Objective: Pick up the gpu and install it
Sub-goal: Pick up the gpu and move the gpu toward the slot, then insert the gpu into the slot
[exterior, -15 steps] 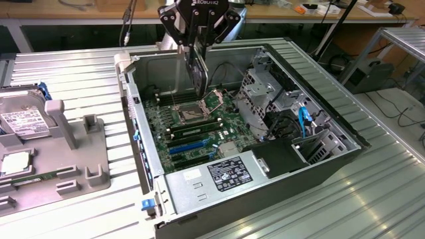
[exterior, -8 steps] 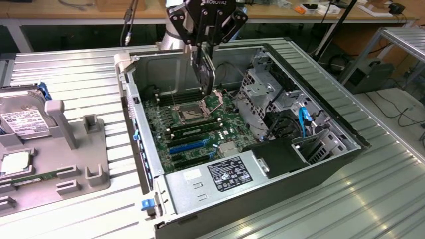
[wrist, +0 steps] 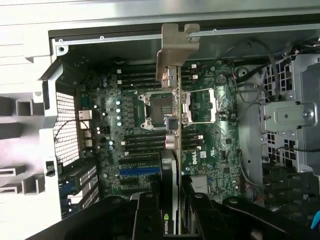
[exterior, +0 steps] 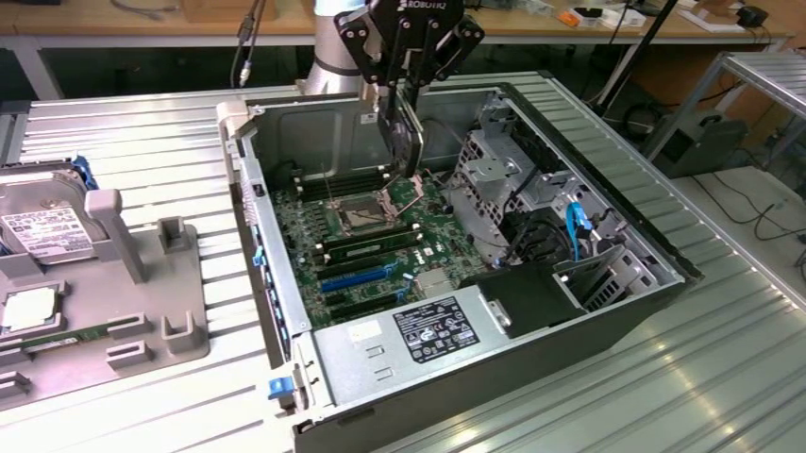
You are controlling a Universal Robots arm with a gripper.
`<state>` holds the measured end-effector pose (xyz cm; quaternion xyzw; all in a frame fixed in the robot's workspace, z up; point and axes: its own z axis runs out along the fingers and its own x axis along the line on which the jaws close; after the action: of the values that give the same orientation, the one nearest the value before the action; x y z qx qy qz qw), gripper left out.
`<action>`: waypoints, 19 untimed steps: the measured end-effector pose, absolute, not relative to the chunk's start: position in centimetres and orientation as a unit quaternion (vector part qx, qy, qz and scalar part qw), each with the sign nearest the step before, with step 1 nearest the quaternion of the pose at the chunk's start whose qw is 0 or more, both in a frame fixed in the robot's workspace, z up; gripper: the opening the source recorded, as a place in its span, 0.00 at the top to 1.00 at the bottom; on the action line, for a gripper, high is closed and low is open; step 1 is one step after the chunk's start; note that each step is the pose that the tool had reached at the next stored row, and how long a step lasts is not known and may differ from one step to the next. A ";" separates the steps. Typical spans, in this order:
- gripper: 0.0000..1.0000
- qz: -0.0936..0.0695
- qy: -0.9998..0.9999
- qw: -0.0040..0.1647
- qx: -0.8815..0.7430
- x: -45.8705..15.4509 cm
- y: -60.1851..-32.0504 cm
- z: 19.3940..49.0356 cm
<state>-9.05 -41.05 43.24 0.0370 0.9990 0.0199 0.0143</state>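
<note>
My gripper hangs over the open computer case, shut on the gpu. The card is held upright by its top edge, and its lower end is still well above the motherboard. In the wrist view the gpu appears edge-on as a slim strip between the black fingers. Its silvery bracket points toward the case's rear wall. A blue expansion slot lies on the board, nearer the power supply than the card is, and it is seen again as the blue slot.
A silver power supply fills the case's near end. Metal drive cages and a blue cable sit on the exterior view's right. On the left, outside the case, a hard drive rests on a grey fixture.
</note>
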 end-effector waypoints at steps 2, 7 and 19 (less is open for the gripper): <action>0.73 0.020 0.999 0.014 0.037 -8.6 -41.1 43.2; 0.73 0.020 0.999 0.014 0.037 -8.5 -41.1 43.2; 0.73 0.020 0.999 0.014 0.031 -8.5 -41.0 43.2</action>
<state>-8.51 -41.05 43.24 0.0306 0.9992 0.0200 0.0142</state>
